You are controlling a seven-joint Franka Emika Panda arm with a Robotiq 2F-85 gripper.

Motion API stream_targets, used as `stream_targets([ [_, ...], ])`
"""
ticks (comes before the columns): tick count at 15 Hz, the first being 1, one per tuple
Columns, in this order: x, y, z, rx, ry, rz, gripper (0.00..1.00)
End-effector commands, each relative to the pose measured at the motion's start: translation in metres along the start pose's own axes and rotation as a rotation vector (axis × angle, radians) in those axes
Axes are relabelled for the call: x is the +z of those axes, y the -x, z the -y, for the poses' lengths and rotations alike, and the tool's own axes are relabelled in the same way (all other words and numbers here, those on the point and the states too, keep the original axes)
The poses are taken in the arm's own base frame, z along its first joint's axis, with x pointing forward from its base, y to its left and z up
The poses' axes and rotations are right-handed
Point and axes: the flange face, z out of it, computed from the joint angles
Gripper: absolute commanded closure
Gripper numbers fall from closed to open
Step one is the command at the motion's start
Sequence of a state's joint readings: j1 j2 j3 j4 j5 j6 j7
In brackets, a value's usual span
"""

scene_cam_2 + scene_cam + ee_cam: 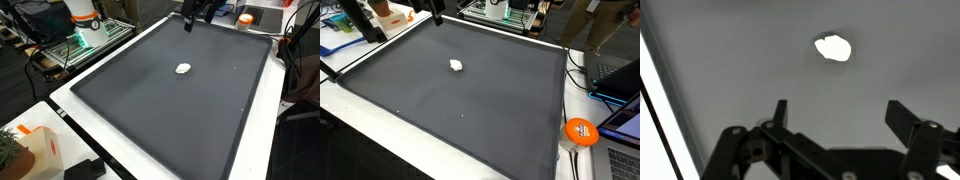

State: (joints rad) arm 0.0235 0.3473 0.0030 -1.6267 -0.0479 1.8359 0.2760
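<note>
The pincer (838, 128) stands wide open and empty: in the wrist view both fingers (780, 112) point up the picture with bare dark mat (740, 60) between them. It hangs in the air above the far edge of the mat, clear of everything. The nearest thing is a small white lump (833, 47), which lies alone on the mat ahead of the fingertips and well apart from them.

The lump looks like a crumpled scrap of paper or tissue, though it is too small to tell which. By its look it would be very light and soft. It should give under the fingers rather than break, and it would slide or roll on the mat if nudged from one side only. The safest hold seems to be straight down over its middle, with one finger on either side of its widest part.

Both exterior views set the lump (456, 66) (183, 69) in the far half of the mat, near the middle of its width, and show the pincer (437, 15) (190, 19) at the mat's far edge. The second also shows the jaws standing apart, as the wrist view does. The exterior views also show the white counter (380, 125) around the mat, a jar with an orange lid (581, 131) off one corner and an orange-and-white box (38, 142) off another.
</note>
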Motion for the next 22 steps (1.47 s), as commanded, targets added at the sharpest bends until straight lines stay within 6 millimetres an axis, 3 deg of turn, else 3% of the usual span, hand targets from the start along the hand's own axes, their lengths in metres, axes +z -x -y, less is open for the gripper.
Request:
stream_targets([
  [1, 0.009, -0.018, -0.001, 0.015, 0.046, -0.017, 0.00],
  [8, 0.034, -0.047, 0.002, 0.000, 0.120, 0.011, 0.00],
  [11, 0.044, -0.058, 0.007, -0.012, 0.067, 0.035, 0.00],
  [16, 0.045, -0.059, 0.007, -0.004, 0.070, 0.029, 0.00],
  [22, 0.044, -0.062, -0.018, 0.005, -0.211, 0.207, 0.00],
])
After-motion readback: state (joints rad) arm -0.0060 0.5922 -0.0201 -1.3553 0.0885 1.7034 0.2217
